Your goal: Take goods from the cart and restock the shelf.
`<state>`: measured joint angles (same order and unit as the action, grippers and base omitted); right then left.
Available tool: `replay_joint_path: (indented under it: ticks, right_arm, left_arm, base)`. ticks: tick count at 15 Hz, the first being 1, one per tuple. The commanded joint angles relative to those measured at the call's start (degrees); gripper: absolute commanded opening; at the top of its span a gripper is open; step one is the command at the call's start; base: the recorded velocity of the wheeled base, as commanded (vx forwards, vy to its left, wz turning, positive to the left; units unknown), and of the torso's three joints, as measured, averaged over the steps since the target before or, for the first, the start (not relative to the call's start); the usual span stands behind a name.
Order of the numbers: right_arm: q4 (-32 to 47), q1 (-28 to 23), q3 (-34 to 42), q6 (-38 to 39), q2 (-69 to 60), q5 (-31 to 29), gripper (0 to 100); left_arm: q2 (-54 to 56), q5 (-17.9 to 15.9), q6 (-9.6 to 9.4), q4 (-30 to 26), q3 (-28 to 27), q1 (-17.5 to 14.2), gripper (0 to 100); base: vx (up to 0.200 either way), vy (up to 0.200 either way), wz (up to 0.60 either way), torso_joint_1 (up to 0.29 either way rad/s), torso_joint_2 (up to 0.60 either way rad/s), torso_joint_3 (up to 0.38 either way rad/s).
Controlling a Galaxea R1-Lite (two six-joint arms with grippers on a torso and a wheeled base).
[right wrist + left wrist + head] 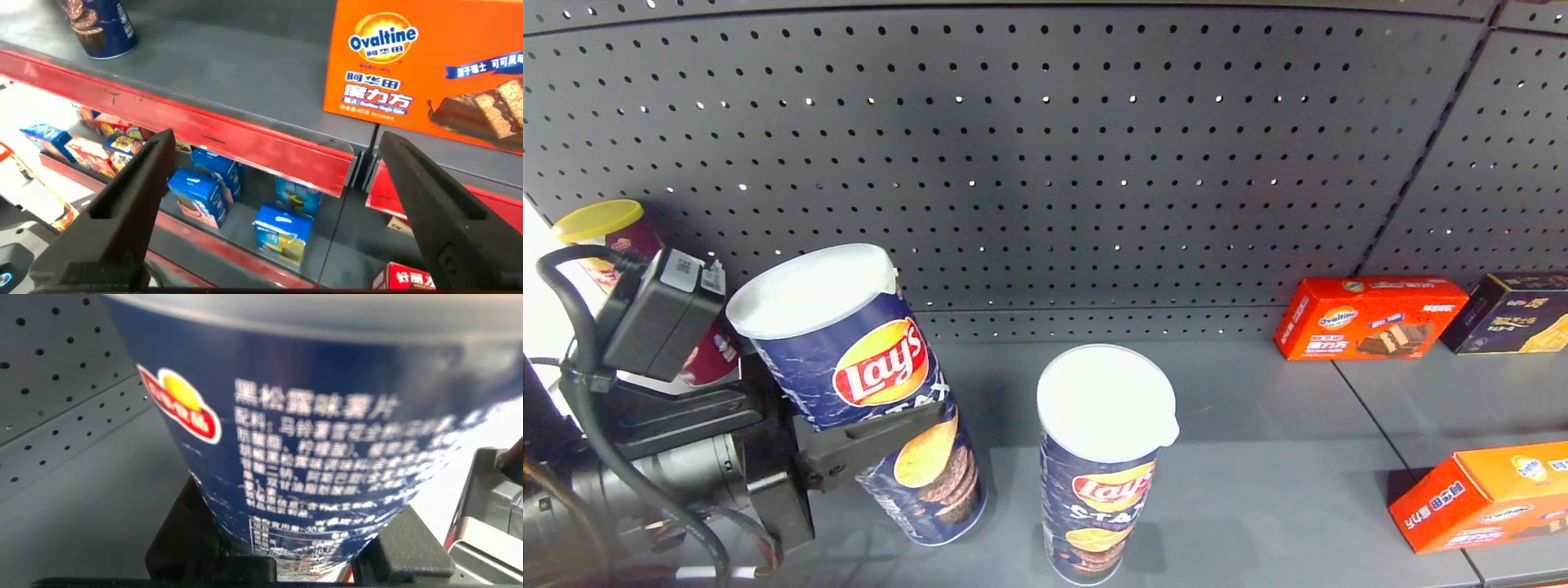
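My left gripper is shut on a dark blue chip can with a white lid, holding it tilted with its base on or just above the grey shelf. Up close in the left wrist view, the same can sits between the black fingers. A second identical can stands upright on the shelf just to the right. My right gripper is open in front of the shelf's red front edge, beside an orange box.
Orange boxes and a dark box sit on the shelf's right side. A red can with a yellow lid stands at far left. The perforated back panel rises behind. Lower shelves hold blue packets.
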<state>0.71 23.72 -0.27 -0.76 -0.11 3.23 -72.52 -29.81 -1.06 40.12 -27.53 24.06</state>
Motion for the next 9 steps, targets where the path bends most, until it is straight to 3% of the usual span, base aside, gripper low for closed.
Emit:
replay_joint_path:
  ticks: [1, 5, 8, 9]
  right_arm:
    - [0.0, 0.01, 0.0, -0.04, 0.11, 0.02, 100]
    - [0.0, 0.01, 0.0, -0.04, 0.11, 0.02, 100]
    - [0.0, 0.01, 0.0, -0.04, 0.11, 0.02, 100]
    - [0.0, 0.01, 0.0, -0.04, 0.11, 0.02, 100]
  left_arm:
    - [-0.43, -1.57, 0.01, 0.05, -0.07, -2.44, 0]
    - [-3.94, -5.0, -0.43, 0.31, -3.15, -5.78, 0]
    - [-8.43, -5.0, -0.43, 0.22, -9.39, -5.7, 0]
    - [-9.48, -3.33, -0.61, -0.48, -12.82, -2.53, 0]
  base:
    - [0.0, 0.0, 0.0, 0.0, 0.0, 0.0]
    - [0.0, 0.0, 0.0, 0.0, 0.0, 0.0]
    - [0.0, 0.0, 0.0, 0.0, 0.0, 0.0]
    - [0.0, 0.0, 0.0, 0.0, 0.0, 0.0]
